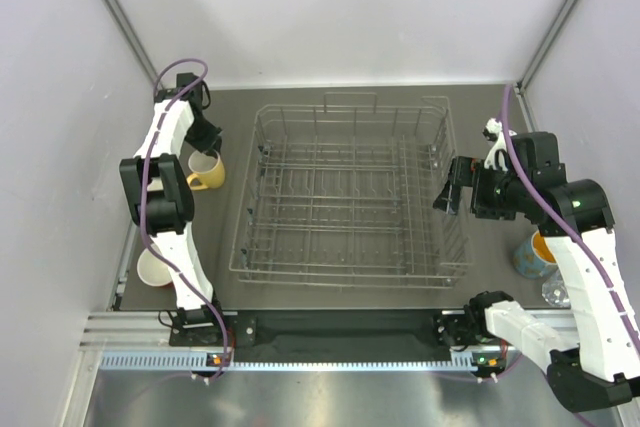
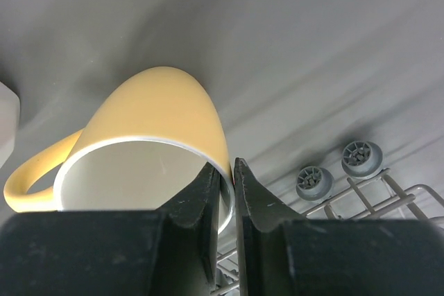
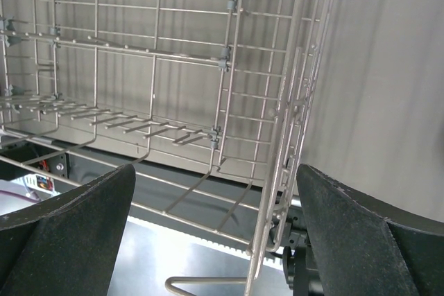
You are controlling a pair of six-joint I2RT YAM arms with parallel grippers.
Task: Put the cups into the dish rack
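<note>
Pinching the wall of the yellow mug [image 2: 159, 102], the left gripper [image 2: 227, 168] has one finger inside the white interior and the other against the outer yellow side, the two pressed almost together over the rim. This mug sits on the dark table [image 1: 480, 127] just beside the left wall of the dish rack [image 1: 350, 202], toward the rack's far corner; two small grey wheels [image 2: 316, 183] on the rack's wire frame show close by in the left wrist view.

The right gripper [image 3: 215, 171] hangs at the rack's right wall with its fingers spread wide and nothing between them except that wall's wire in the background. No cup lies inside the rack.

Right of the rack, near its front corner, stands the blue mug [image 1: 530, 252], and the clear glass [image 1: 555, 292] sits just beyond it, nearer the arm bases. Left of the rack's front corner, the white mug [image 1: 153, 267] is partly hidden behind the left arm.
</note>
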